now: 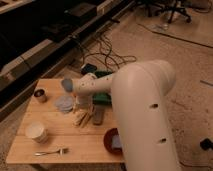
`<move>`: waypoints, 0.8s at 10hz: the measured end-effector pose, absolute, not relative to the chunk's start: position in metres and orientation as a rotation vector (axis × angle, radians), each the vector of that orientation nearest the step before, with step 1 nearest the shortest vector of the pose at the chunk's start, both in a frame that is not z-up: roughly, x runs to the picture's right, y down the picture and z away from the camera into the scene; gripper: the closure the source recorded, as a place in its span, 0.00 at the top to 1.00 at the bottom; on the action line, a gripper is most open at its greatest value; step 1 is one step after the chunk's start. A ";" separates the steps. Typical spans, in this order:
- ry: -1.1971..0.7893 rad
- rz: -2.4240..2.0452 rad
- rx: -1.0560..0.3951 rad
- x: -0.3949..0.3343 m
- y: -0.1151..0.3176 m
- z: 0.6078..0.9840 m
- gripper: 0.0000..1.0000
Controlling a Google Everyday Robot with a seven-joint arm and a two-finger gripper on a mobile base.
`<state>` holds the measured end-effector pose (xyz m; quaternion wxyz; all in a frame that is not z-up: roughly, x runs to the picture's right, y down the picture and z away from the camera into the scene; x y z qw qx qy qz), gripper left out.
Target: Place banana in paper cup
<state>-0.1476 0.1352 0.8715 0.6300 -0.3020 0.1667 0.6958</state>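
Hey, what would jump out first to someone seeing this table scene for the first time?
The bulky white arm fills the right foreground, reaching left over the wooden table. Its gripper hangs right above the banana near the table's middle. The paper cup stands apart at the front left.
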 end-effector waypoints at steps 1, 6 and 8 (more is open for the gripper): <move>0.394 1.594 -0.707 -0.150 0.136 0.873 0.36; 0.432 1.582 -0.737 -0.153 0.142 0.869 0.00; 0.441 1.603 -0.770 -0.143 0.138 0.862 0.00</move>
